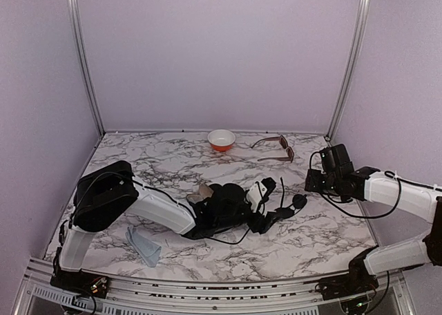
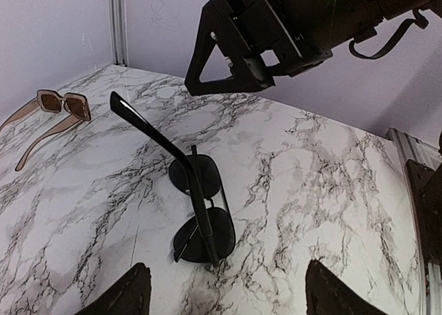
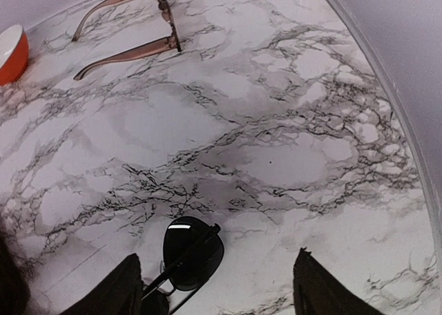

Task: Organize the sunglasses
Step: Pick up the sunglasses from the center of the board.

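The black sunglasses (image 1: 297, 202) lie on the marble table between my two grippers. In the left wrist view the black pair (image 2: 200, 215) has one arm folded across its round lenses, and the other sticks out up and to the left. My left gripper (image 2: 228, 294) is open just short of them, touching nothing. Also open is my right gripper (image 3: 217, 287), which hovers over the pair, with one dark lens (image 3: 193, 253) showing by its left finger. The brown sunglasses (image 1: 276, 148) rest unfolded at the back right, apart from both grippers (image 3: 138, 25).
An orange bowl (image 1: 221, 139) stands at the back centre. A pale blue flat thing (image 1: 143, 246) lies near the front left. A black shape (image 1: 228, 194) and a tan one (image 1: 199, 195) sit partly hidden by the left arm. Purple walls close in the table.
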